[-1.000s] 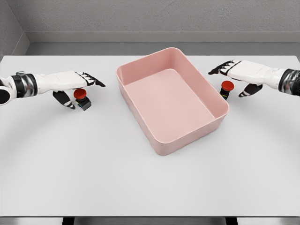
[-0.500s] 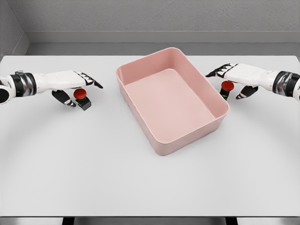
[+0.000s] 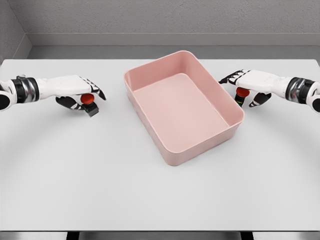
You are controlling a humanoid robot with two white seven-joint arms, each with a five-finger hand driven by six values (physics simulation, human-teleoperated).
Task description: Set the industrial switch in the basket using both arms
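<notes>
White desk point(image 3: 150, 200) fills most of the frame, grey wall behind along the top. Pink basket point(image 3: 233, 131) sits at centre, turned at an angle, nothing inside it.

Two switches, both on the desk, both outside the basket. Left switch point(image 3: 88, 102) is at middle left, well apart from the basket: red round button on top, dark body tilted toward the lower right. Right switch point(image 3: 242, 93) is at middle right, just beside the basket's right wall, red button up, dark body below with a small green-yellow mark.

Left hand point(image 3: 75, 89) comes in from the left edge, white forearm with a black-and-silver wrist band. Palm is over the left switch, black-tipped fingers point(image 3: 98, 90) reaching right past the button, thumb curled underneath on the left side of it. Fingers are partly closed around the button; cannot tell if they actually clamp it.

Right hand point(image 3: 252, 82) comes in from the right edge, same white arm and banded wrist. Palm is above the right switch, fingers point(image 3: 229, 78) pointing left toward the basket's rim, thumb dropped down on the right of the switch. Fingers bracket the button; firm contact not clear, cannot tell if it is gripped.
</notes>
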